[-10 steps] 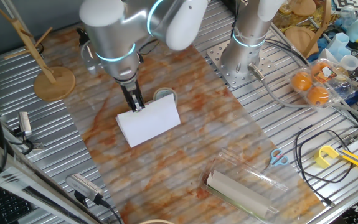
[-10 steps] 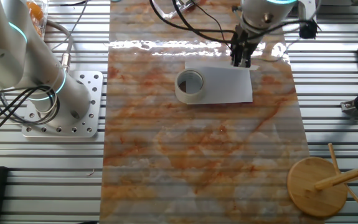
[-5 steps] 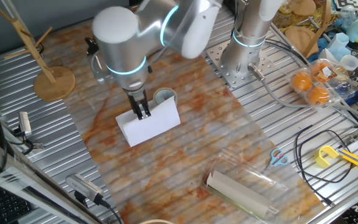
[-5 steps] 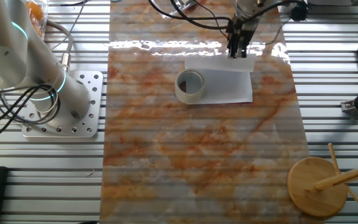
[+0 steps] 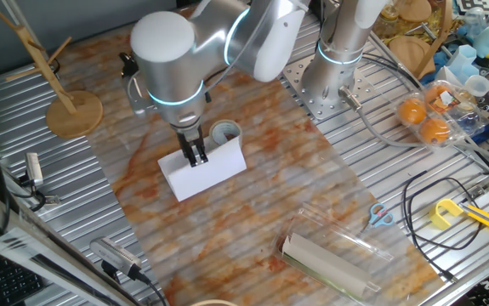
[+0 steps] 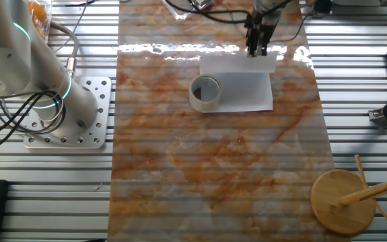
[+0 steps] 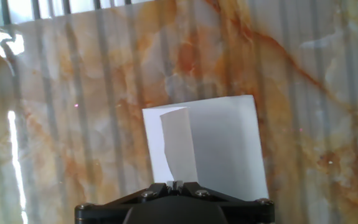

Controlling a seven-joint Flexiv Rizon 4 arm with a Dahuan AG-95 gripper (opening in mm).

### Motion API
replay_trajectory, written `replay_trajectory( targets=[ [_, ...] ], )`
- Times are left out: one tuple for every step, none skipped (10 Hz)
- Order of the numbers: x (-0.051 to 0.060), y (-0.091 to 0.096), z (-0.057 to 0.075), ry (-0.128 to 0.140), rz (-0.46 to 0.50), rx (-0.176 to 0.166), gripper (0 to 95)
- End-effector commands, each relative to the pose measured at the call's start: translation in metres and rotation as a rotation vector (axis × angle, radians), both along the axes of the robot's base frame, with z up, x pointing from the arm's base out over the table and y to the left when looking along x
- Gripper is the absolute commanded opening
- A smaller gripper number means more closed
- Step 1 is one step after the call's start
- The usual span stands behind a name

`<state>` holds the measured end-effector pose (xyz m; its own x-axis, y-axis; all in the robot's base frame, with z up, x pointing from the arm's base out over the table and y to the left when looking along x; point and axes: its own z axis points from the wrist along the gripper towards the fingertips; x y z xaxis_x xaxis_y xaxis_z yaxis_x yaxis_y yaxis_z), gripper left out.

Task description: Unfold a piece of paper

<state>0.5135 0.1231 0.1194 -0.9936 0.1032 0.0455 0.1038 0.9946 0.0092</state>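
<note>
The piece of paper (image 5: 206,170) is a plain white folded sheet lying on the marbled mat. My gripper (image 5: 196,157) stands over its middle, shut on the edge of the upper flap and holding that flap lifted. In the other fixed view the gripper (image 6: 256,50) pinches the raised flap at the paper's (image 6: 243,91) far edge. In the hand view the paper (image 7: 219,146) hangs below my shut gripper (image 7: 175,184), with a narrow flap curling up to the jaws.
A roll of tape (image 5: 224,133) (image 6: 205,92) sits against the paper. A wooden stand (image 5: 72,112) is at the left. A beige roll in a clear sleeve (image 5: 329,262) lies near the front. Scissors (image 5: 381,215), cables and fruit (image 5: 425,121) are at the right.
The gripper has shifted the pinched upper flap a little at the same height, and the fold looks much the same. The lower layer and the tape roll stay put.
</note>
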Motion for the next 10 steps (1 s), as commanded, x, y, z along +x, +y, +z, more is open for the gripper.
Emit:
replay_trajectory(
  targets=[
    [-0.001,0.003,0.0,-0.002,0.0,-0.005,0.0],
    [-0.002,0.007,-0.002,-0.002,-0.005,-0.006,0.0],
    [-0.002,0.011,-0.002,0.002,-0.012,-0.006,0.0],
    [-0.001,0.012,-0.001,0.003,-0.013,-0.004,0.0],
    [0.001,0.014,0.0,0.007,-0.021,-0.002,0.0],
    [0.002,0.015,0.001,0.01,-0.026,-0.002,0.0],
    [0.003,0.017,0.002,0.02,-0.027,-0.002,0.0],
    [0.003,0.017,0.002,0.02,-0.022,-0.002,0.0],
    [0.004,0.017,0.001,0.02,-0.015,-0.002,0.0],
    [0.004,0.017,0.001,0.024,-0.004,0.0,0.0]
  ],
)
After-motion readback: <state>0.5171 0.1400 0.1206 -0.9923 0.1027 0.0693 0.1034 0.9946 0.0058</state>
